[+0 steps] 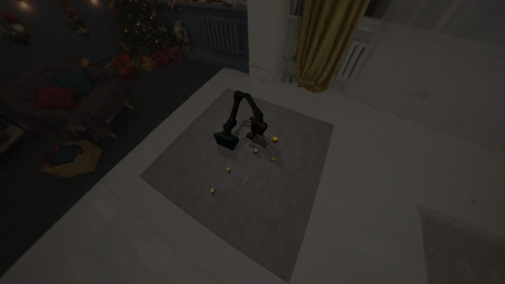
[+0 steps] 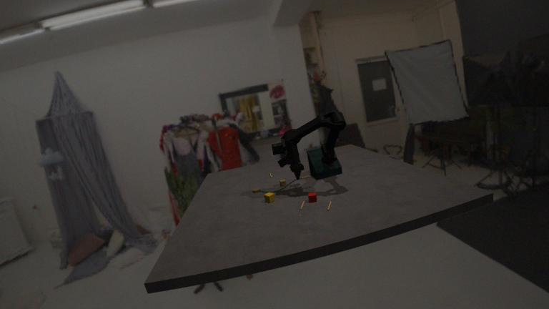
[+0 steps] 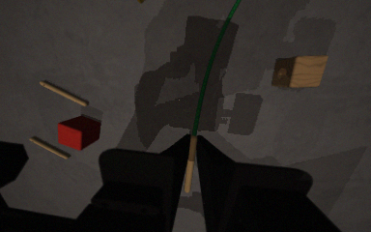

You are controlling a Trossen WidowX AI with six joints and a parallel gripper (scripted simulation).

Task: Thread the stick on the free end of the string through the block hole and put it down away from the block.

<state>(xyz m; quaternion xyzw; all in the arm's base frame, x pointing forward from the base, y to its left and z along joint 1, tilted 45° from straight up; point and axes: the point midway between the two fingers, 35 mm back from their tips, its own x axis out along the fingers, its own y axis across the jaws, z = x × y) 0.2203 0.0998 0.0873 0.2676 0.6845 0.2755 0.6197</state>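
The stick is picked up and the threading is not yet begun: the pincer (image 1: pixel 257 127) (image 2: pixel 298 177) (image 3: pixel 193 138) is pinched on the thin wooden stick (image 2: pixel 306 177) (image 3: pixel 188 174) near the end where the green string (image 1: pixel 269 152) (image 2: pixel 279 189) (image 3: pixel 208 72) joins it, leaving the pale free end poking out past the fingers. The string runs off in a loose curve to the round button (image 1: pixel 273 159) (image 2: pixel 255 190), and seems to rise from the table towards the fingertips, so I take the stick to be lifted a little. The wooden block (image 1: pixel 256 150) (image 2: pixel 282 182) (image 3: pixel 309 72) stands on the table, well apart from the stick, its hole facing sideways. Next the stick wants carrying to the block and turning until its free end lines up with the hole, level and square, before any push; a crooked entry could shove the block along. The arm (image 1: pixel 234 110) (image 2: pixel 309 128) goes up from its base, bends over at a high elbow and slopes down to the wrist, with the fingers pointing steeply down close above the table.
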